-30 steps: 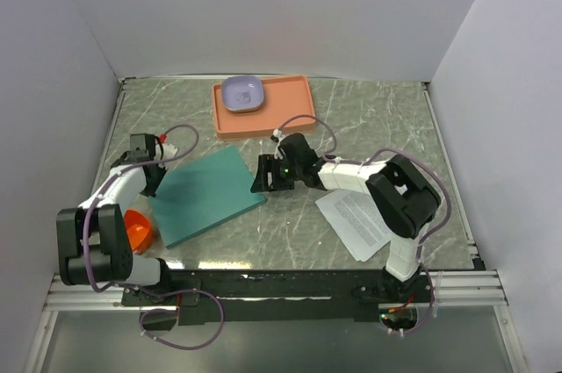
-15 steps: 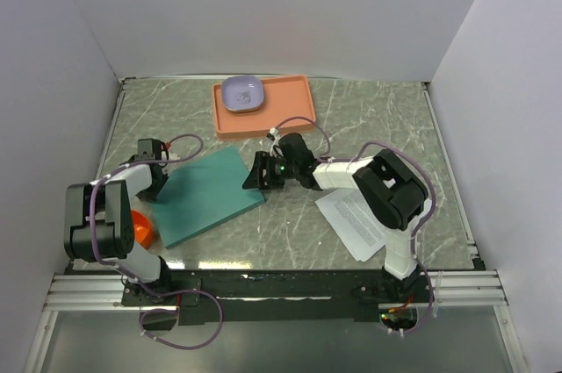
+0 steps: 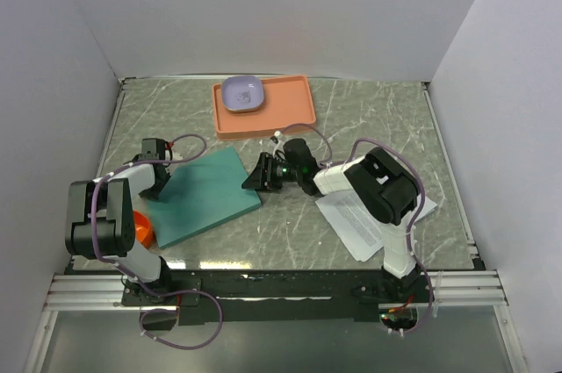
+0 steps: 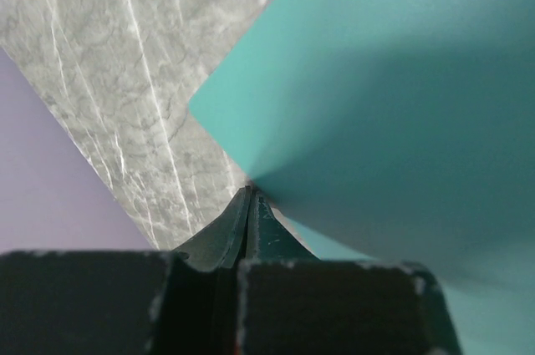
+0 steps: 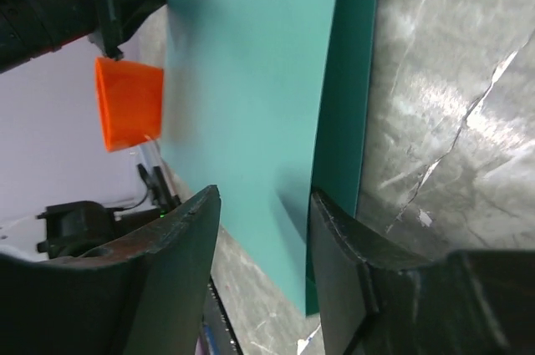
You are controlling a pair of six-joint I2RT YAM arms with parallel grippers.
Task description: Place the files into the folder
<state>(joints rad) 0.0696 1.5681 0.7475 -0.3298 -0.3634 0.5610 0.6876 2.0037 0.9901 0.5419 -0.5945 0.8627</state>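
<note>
**Step in hand.** Judged to be the opening of the folder [image 3: 206, 196]. It lay shut on the left half of the desk [image 3: 378, 118], set askew, and no sheet had gone in. The files [image 3: 345, 222] lay near the desk's front right corner, partly under the right arm and well apart from the folder.

**Right gripper** [image 3: 255, 182]. It was low at the folder's right corner. The wrist view showed the jaws partly open, with a clear gap between them and nothing held. The folder's right edge ran ahead of the gap. There the upper cover [image 5: 251, 121] appeared to stand a little proud of a darker leaf beneath.

**Left gripper** [image 3: 158, 189]. It was at the folder's left edge. Its wrist view showed the jaws fully closed, tips meeting just at the teal card. Whether a leaf was pinched between them could not be determined.

**Next move, as judged.** The right jaws need to take the upper cover alone, not both leaves. They then need to lift it and swing it over while the left side steadies the folder. Catching both leaves would drag the whole folder.

**Other items.** An orange cup [image 3: 140, 228] stood just beside the folder's front left edge. An orange-pink tray [image 3: 281, 114] holding a bowl [image 3: 241, 92] lay at the back edge.
</note>
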